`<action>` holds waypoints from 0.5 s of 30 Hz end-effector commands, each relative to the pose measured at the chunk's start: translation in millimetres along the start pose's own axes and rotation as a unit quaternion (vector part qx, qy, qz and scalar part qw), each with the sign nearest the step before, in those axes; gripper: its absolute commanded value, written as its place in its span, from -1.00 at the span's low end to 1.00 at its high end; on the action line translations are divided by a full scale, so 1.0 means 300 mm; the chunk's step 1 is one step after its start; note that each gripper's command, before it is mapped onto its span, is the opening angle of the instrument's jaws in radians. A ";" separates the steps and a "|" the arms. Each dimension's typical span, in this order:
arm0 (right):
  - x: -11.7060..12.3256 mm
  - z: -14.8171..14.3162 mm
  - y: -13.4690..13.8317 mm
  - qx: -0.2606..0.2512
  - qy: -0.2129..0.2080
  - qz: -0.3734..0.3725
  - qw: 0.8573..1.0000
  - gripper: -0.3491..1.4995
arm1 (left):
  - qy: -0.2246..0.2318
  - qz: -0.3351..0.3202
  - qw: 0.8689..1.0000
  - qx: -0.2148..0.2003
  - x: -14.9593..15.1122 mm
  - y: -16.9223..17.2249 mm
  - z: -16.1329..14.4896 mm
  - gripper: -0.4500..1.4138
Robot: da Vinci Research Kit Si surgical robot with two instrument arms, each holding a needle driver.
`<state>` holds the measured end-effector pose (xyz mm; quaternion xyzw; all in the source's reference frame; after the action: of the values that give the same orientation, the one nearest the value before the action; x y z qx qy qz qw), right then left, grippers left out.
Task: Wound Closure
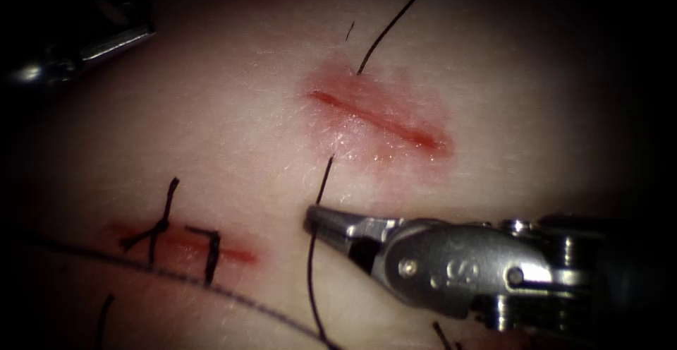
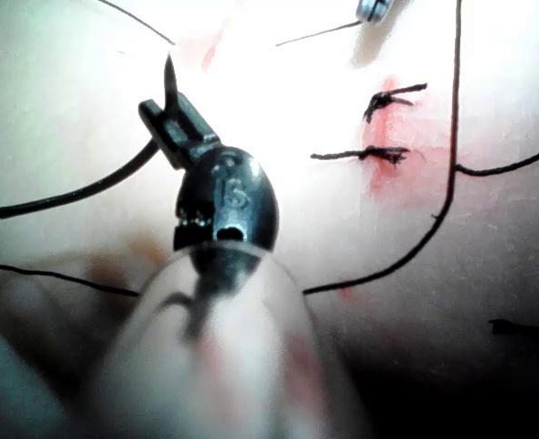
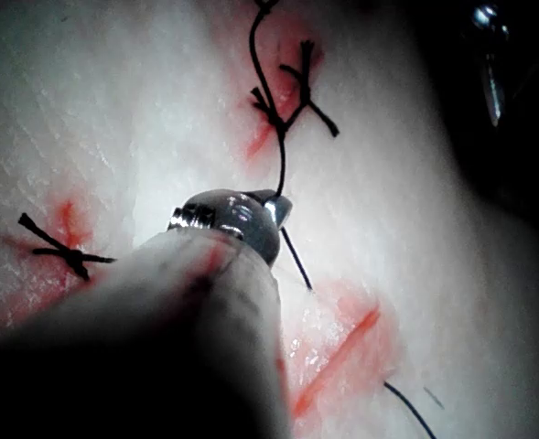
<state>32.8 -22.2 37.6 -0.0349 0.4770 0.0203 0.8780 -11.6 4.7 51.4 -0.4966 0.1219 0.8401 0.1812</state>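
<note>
The open cut (image 1: 381, 121) runs slantwise across the tissue (image 1: 233, 110), with red fluid along it. My right tool (image 1: 312, 217) reaches in from the right, below the cut, its jaws shut on the black thread (image 1: 323, 180). That thread leaves the tissue just below and left of the cut, while another strand (image 1: 395, 22) rises from the skin above it. In the right wrist view the right tool (image 3: 280, 206) pinches the thread (image 3: 292, 261). My left tool (image 1: 144, 34) sits far to the upper left. Its jaws (image 2: 173, 114) are shut on the dark curved needle (image 2: 77, 194), which is out of the tissue.
A second cut (image 1: 183, 244) at the lower left is closed by two knotted stitches (image 1: 159, 230) with cut ends. Loose thread (image 1: 211, 290) trails across the lower tissue. Another stitched cut (image 3: 59, 242) shows in the right wrist view.
</note>
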 end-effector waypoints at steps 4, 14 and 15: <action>0.0132 0.0008 -0.0075 0.015 0.006 -0.016 1.000 -1.00 | 0.001 0.000 1.000 0.000 -0.001 0.001 0.002 -1.00; 0.0226 -0.0001 -0.0154 0.055 0.023 -0.025 0.998 -1.00 | 0.001 0.000 1.000 0.000 -0.001 0.001 0.002 -1.00; 0.0238 -0.0002 -0.0164 0.060 0.027 -0.026 0.997 -1.00 | 0.001 0.001 1.000 -0.001 -0.001 0.001 0.002 -1.00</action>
<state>36.1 -27.2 31.6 0.0077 0.4989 -0.0334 0.8660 -11.5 4.6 51.4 -0.4970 0.1217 0.8400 0.1806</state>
